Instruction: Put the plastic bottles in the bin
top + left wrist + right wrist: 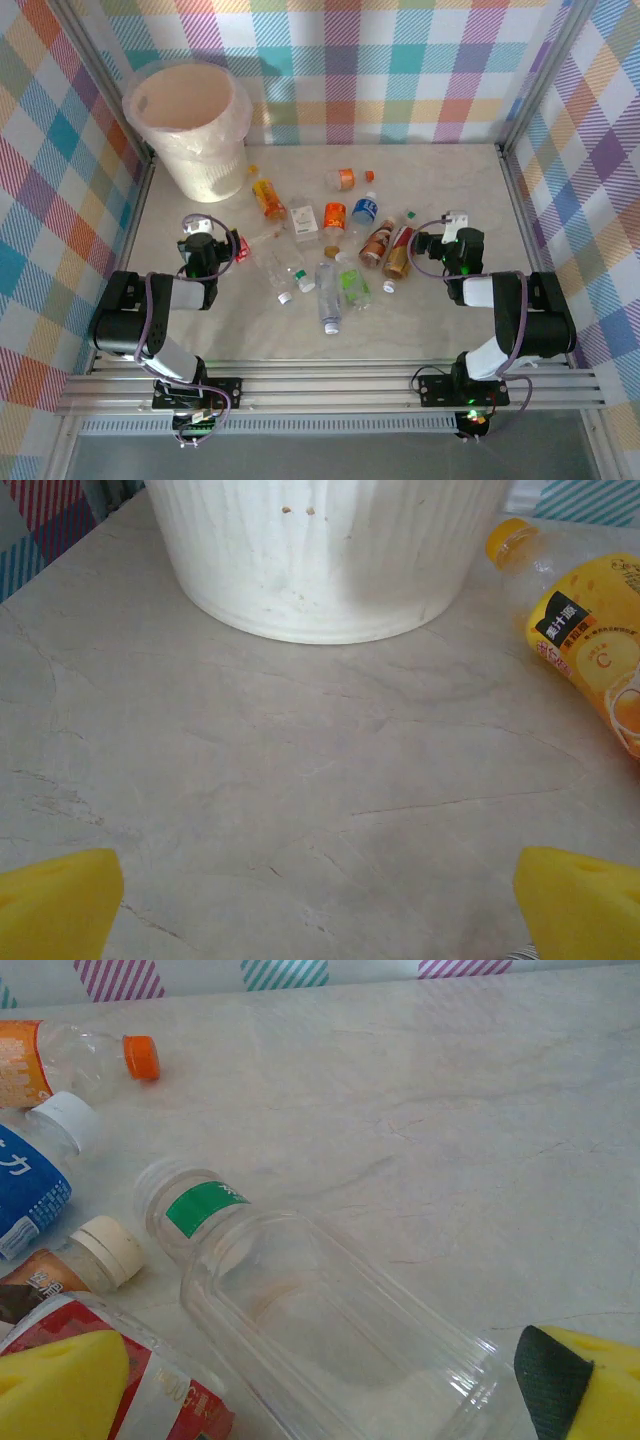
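Pale, marble-veined surface [450,180]; a round, ribbed, cream-white bin [205,165] lined with a translucent bag stands at its far left corner. The plastic bottles [328,285] lie scattered mid-surface, clear or labelled; an orange juice bottle [590,660] lies near the bin's base. Left gripper [207,243] faces the bin wall, its yellow fingers [60,905] spread wide over bare surface. Right gripper [447,245] likewise has its fingers [60,1380] spread wide; a clear, ridged, green-labelled bottle [330,1330] lies on its side between them, unclamped.
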### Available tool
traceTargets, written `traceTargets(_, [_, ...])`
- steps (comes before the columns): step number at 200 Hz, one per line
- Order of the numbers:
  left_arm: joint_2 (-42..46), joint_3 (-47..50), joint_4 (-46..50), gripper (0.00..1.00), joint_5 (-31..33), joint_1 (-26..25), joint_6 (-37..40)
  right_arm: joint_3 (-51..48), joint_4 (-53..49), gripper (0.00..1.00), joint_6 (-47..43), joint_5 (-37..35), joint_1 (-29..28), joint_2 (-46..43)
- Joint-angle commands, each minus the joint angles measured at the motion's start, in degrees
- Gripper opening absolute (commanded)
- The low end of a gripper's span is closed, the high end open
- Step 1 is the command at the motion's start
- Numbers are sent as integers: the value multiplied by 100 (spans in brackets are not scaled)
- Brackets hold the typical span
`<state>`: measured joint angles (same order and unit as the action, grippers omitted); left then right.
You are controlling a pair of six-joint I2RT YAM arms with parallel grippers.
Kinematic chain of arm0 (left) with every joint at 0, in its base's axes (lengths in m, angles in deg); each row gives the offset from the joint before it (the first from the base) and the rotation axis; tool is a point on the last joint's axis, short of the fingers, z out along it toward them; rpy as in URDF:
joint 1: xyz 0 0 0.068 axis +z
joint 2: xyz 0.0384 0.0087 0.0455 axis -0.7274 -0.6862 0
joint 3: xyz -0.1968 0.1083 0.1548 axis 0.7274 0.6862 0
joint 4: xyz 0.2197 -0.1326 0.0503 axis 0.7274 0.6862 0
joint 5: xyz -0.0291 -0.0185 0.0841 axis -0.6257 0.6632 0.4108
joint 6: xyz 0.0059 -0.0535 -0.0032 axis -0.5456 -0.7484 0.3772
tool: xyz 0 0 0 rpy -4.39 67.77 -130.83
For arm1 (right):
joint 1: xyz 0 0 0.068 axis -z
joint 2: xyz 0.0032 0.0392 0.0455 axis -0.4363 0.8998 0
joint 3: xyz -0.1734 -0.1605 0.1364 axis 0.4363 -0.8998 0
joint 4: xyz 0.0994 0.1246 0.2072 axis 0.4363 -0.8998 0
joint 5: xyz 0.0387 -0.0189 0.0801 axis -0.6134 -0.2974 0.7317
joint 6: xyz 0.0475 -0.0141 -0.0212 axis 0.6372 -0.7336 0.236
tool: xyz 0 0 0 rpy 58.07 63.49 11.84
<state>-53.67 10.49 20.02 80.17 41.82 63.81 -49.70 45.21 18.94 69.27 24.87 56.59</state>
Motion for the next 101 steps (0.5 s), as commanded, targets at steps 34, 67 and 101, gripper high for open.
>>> traceTargets(34, [11, 37, -53, 100, 71, -43, 87, 46, 152, 100, -55, 50, 4, 43])
traceTargets(67, [6, 30, -46, 100, 72, -43, 87, 57, 112, 100, -30, 196, 73, 37])
traceTargets(101, [19, 52, -77, 100, 74, -48, 94, 41, 129, 100, -30, 188, 74, 27])
